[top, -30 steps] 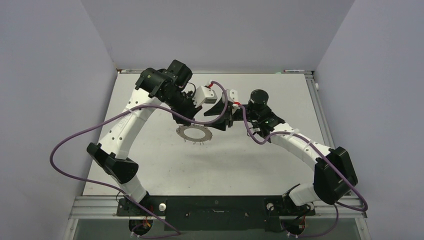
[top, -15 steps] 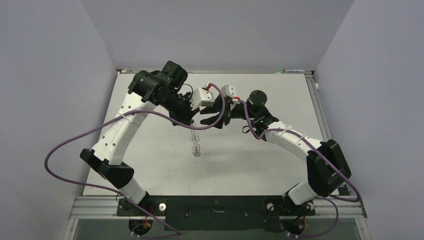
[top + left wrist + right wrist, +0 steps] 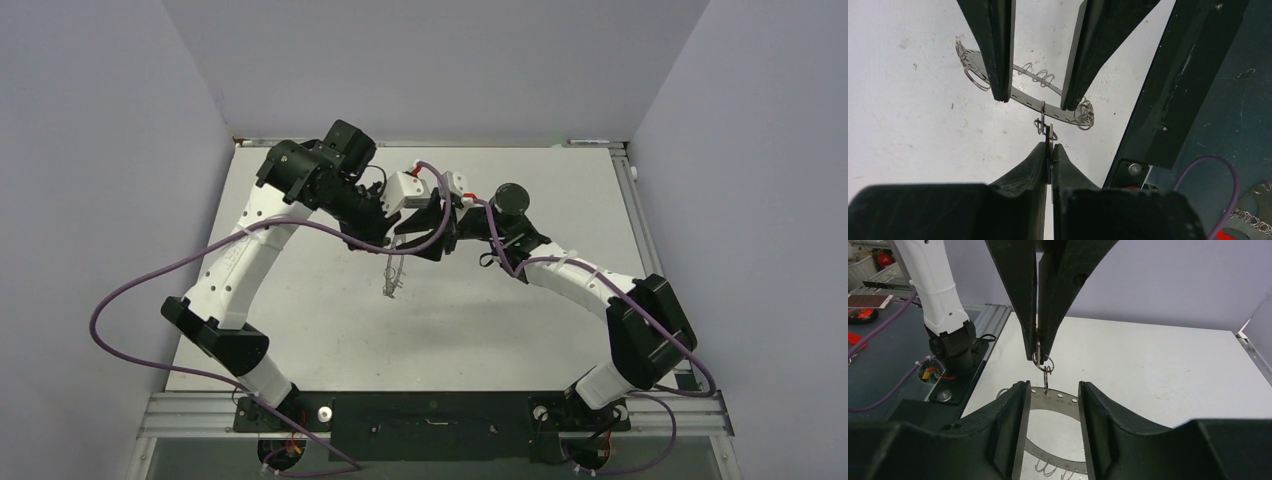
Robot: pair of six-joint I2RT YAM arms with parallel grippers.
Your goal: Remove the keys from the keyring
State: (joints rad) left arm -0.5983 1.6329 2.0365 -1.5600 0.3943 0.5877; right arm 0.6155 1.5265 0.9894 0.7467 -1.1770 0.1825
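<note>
My left gripper (image 3: pixel 1050 146) is shut on a thin silvery key (image 3: pixel 1051 132). The key joins a small wire loop on the rim of the flat grey keyring (image 3: pixel 1028 96). The keyring hangs from that key above the table and shows edge-on in the top view (image 3: pixel 393 282). My right gripper (image 3: pixel 1053 387) is open, with one finger on each side of the keyring's band (image 3: pixel 1063 402), and I see no contact. In the right wrist view the left gripper (image 3: pixel 1038 357) comes down from above. In the top view both grippers meet over the table's middle, the left gripper (image 3: pixel 388 243) beside the right gripper (image 3: pixel 412 245).
The white table (image 3: pixel 500 330) has grey walls at the back and on both sides. The left arm's base and purple cable (image 3: pixel 945 315) stand at the table's near edge. A black rail (image 3: pixel 1173 85) runs along that edge, with darker floor beyond.
The keyring was flat and face-up a second ago; it now hangs edge-on from the left gripper. The right gripper has moved left, closing in round the ring.
</note>
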